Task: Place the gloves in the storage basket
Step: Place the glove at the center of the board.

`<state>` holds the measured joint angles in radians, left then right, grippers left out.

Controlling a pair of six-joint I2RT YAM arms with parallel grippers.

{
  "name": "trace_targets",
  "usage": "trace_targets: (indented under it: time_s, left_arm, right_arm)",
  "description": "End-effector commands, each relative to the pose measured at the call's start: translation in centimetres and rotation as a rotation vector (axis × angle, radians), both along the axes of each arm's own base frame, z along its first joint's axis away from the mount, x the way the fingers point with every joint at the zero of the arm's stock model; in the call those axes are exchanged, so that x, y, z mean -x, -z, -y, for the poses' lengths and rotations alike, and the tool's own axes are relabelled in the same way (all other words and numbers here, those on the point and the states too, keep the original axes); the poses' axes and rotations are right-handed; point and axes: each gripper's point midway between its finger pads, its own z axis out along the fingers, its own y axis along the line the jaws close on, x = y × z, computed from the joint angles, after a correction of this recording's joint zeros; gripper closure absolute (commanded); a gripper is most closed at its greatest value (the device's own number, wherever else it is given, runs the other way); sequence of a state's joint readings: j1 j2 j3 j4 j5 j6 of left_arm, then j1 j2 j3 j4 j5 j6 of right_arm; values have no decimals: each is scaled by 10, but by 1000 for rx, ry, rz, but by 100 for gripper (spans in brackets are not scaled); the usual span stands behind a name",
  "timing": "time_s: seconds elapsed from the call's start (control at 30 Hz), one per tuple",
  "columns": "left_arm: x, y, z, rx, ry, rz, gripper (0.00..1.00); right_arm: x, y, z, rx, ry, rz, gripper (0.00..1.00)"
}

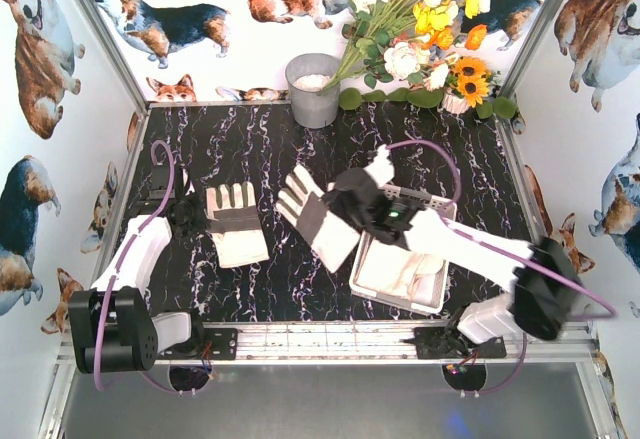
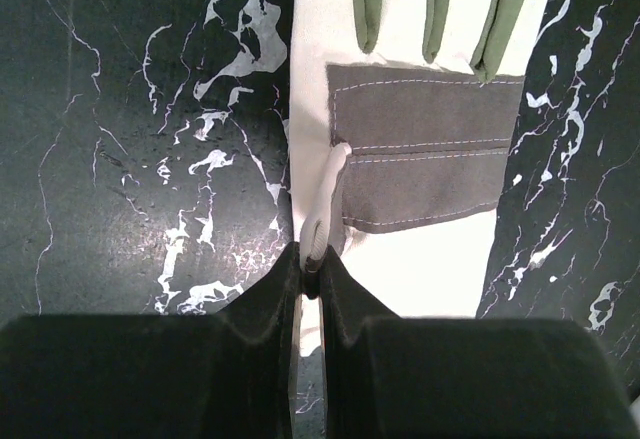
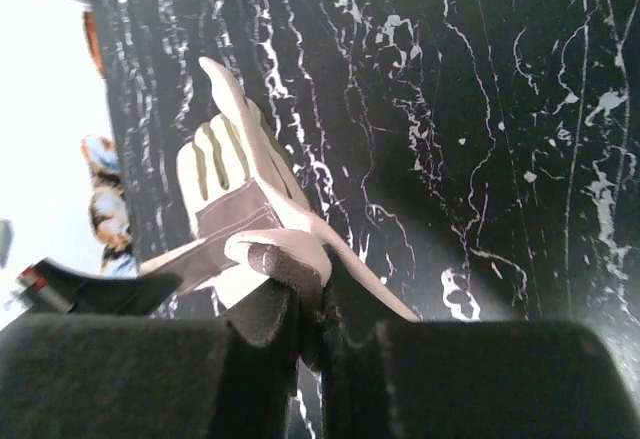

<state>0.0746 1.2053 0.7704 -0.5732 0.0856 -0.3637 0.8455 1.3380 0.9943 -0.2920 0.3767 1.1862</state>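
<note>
Gloves update from my remote seat. The left gripper [image 1: 190, 214] is clamped on the flat glove [image 1: 238, 227], which lies on the black marbled table [image 1: 250, 149] in front of the left arm. Its fingers point away from me and the grey palm patch faces up. On the left wrist cam the two jaws are pressed together on a little raised fold at the glove's left edge [image 2: 312, 277]. The rest of that glove [image 2: 420, 159] is spread out flat, and the green finger stripes show at the top of the view.

The right gripper [image 1: 336, 207] is closed tight on the lifted glove [image 1: 315, 221]. From above, that one sits diagonally just left of the storage basket [image 1: 398, 302], right beside its left wall and not over it. The right wrist cam shows the pads [image 3: 262, 311] pinching a grey-tipped bit of fabric. The rest of the glove [image 3: 235, 209] hangs out in front of the jaws, up off the marble. I can't tell which part of the glove is actually in the pinch.

The basket is on the right side of the table under the right arm, with white fabric [image 1: 400, 269] already lying inside. A grey bucket [image 1: 313, 89] and a bunch of flowers [image 1: 420, 29] stand at the far edge, well apart from both gloves.
</note>
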Motion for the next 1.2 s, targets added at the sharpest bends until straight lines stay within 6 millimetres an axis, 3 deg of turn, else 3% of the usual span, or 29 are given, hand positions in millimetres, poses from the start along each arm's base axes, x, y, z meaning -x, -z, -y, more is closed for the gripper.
trace_targets:
  time_s: [0.0,0.2,0.4,0.43,0.53,0.57,0.6,0.7,1.03,1.17]
  left_arm:
    - [0,-6,-6,-17,-4,20,100]
    - [0,-10,-8,-27,-10,31,100]
    - [-1,-11,-9,-33,-13,35,100]
    - [-1,-11,-9,-34,-11,36,100]
    - [-1,-12,-8,-30,-9,43,100]
    - [-1,-12,-8,-28,-8,44,100]
    - [-2,-13,-8,-28,-6,48,100]
    - [-1,-13,-7,-25,-6,49,100]
    - [0,-14,-5,-17,-2,58,100]
    - [1,-15,-5,-17,-5,61,100]
  right_arm:
    - [-42,-36,-30,-109,154,122,100]
    - [-64,2,-48,128,251,158,100]
    - [-73,51,-42,327,329,117,100]
    - [-71,54,-41,349,310,110,94]
    - [-61,66,-36,407,245,83,56]
    - [-58,68,-33,427,217,76,51]
    - [-55,71,-33,446,179,70,46]
    - [-48,80,-30,494,33,42,44]
    - [-13,87,-47,627,-742,91,46]
    - [-2,92,-46,690,-878,91,48]
